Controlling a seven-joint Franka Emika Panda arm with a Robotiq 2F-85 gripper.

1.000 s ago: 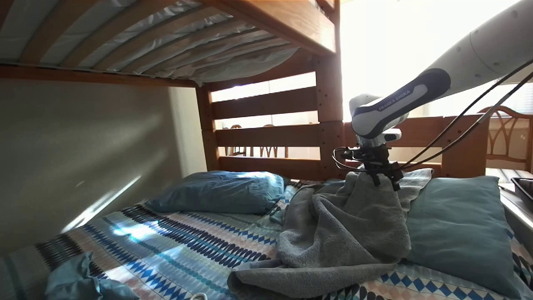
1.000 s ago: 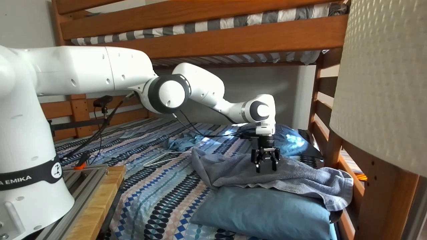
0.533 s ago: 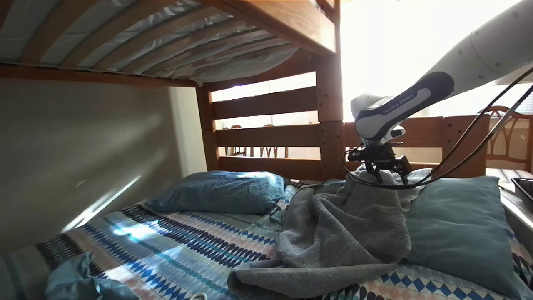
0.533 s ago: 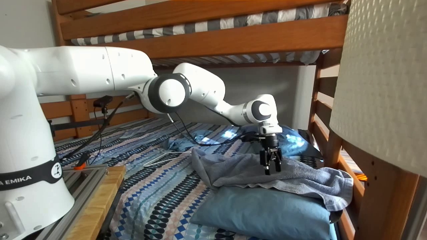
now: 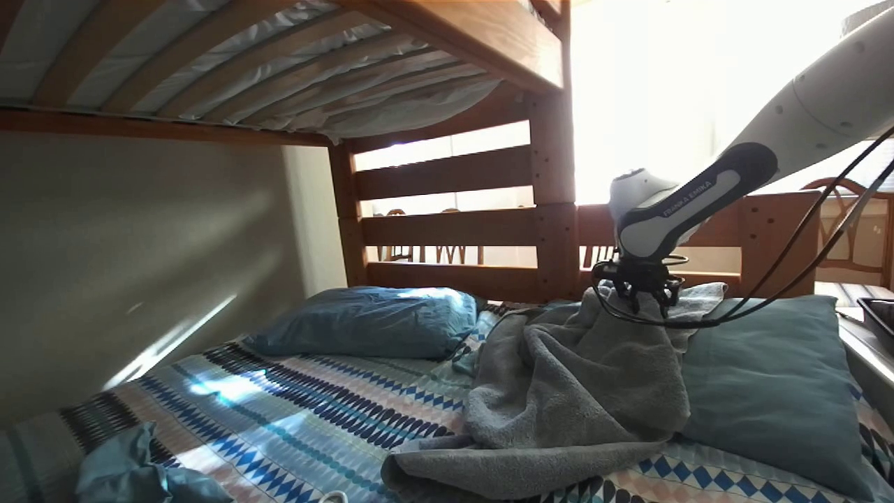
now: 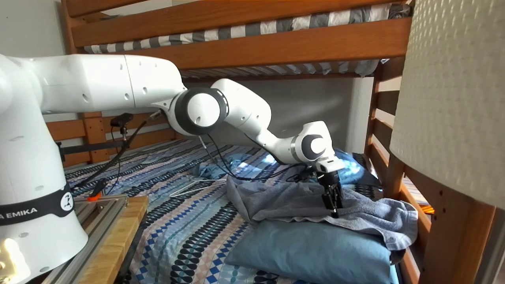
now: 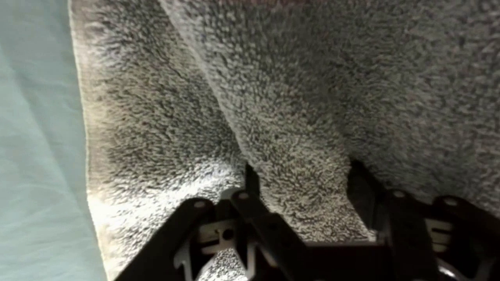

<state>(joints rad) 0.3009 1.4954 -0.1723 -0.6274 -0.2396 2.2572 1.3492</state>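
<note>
A grey fleecy blanket (image 5: 587, 398) lies bunched on the bed, partly over a teal pillow (image 6: 315, 250). Down at its upper folds stands my gripper (image 5: 651, 309), tilted in an exterior view (image 6: 334, 211). In the wrist view a raised fold of the blanket (image 7: 300, 128) runs between the two dark fingers (image 7: 252, 181). The jaws stand part-way apart, one on each side of that fold, with their tips in view against the cloth. The blanket's hemmed edge and the teal pillow (image 7: 35, 140) show at the left of the wrist view.
A second blue pillow (image 5: 370, 321) lies by the wall. The upper bunk's wooden rail (image 6: 252, 43) runs over the arm, and a slatted bed end (image 5: 447, 227) stands behind. Cables (image 5: 726, 314) hang from the arm. A pale lampshade (image 6: 449, 98) is close at the right.
My gripper has come down to the blanket, moving right and tilting in the second exterior view. Its fingers have drawn closer together. The blanket and pillows look the same.
</note>
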